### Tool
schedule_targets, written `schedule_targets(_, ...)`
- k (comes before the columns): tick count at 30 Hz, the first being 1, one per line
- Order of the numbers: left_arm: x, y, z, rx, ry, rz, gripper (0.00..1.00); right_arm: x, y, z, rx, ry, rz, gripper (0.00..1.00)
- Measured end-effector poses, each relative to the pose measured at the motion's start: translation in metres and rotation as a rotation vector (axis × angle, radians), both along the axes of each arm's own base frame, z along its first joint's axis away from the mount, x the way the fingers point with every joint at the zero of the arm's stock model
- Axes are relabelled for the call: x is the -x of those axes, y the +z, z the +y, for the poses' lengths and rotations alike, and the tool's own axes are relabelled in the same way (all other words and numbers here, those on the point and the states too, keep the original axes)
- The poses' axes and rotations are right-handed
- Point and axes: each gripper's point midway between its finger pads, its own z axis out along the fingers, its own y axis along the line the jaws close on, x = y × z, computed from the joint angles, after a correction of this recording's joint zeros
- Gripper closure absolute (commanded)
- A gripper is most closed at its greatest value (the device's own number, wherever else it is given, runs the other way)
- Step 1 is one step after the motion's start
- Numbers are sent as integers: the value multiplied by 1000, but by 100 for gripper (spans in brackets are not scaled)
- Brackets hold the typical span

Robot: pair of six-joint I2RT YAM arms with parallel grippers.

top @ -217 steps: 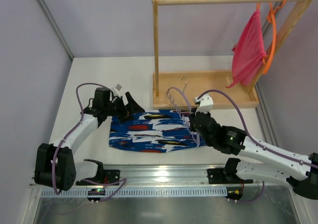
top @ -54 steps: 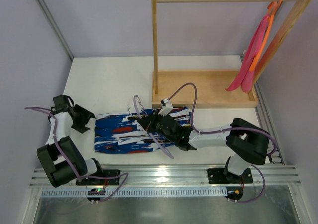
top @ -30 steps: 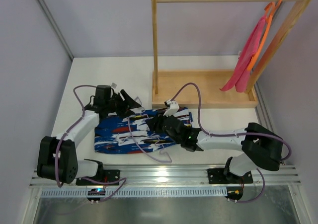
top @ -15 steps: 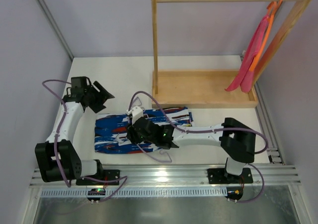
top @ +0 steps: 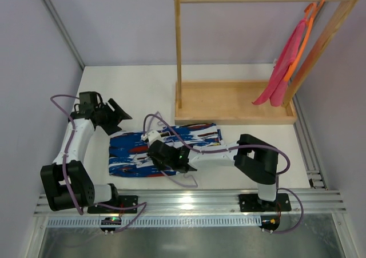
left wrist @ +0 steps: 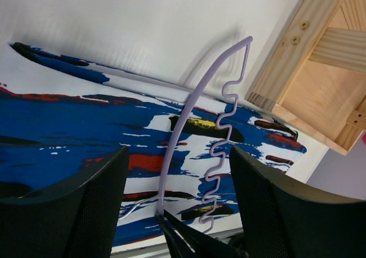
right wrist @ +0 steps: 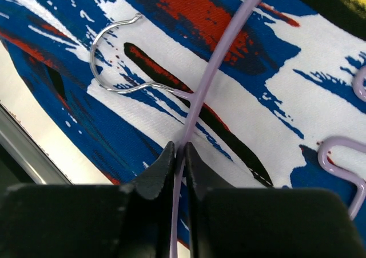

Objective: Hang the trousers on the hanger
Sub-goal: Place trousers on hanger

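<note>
The trousers [top: 140, 154], royal blue with white, red, black and yellow patches, lie flat on the white bench [top: 131, 86], just in front of the wooden rack [top: 178, 52] and between the two arms. The pale lavender hanger [left wrist: 186, 129] lies over them rather than through them, so the cloth is not yet on it. In the left wrist view its curved arm rises from the fabric towards the rack's base, with the zigzag bar [left wrist: 220, 155] running alongside and a shadow thrown on the bench beyond. The right end effector [right wrist: 182, 154] is low over the middle of the trousers. Its two fingers [right wrist: 163, 166] are pinched almost together on the hanger's thin arm, just beside the point where the silver hook [right wrist: 111, 58] joins. The hook shows against a white and blue patch; whether it touches the cloth cannot be told. The left end effector [top: 119, 117] hangs over bare bench near the far left corner of the trousers, its jaws spread wide with nothing between them. At the right end of the rack's rail, well apart from all this, a pink-red cloth [top: 283, 75] hangs from an orange hanger [top: 307, 23].
</note>
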Motion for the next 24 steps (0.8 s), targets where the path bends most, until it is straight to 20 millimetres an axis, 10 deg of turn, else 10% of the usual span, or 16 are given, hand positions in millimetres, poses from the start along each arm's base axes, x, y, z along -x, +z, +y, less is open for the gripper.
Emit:
schedule_targets(15,4,3,-13,33,-113,-35,23,-5,7,-1,-51,-34,46,96)
schedule_targets(24,11,19,-25,79,-199,-51,18,-41,74,-38,-434,-168,153,96)
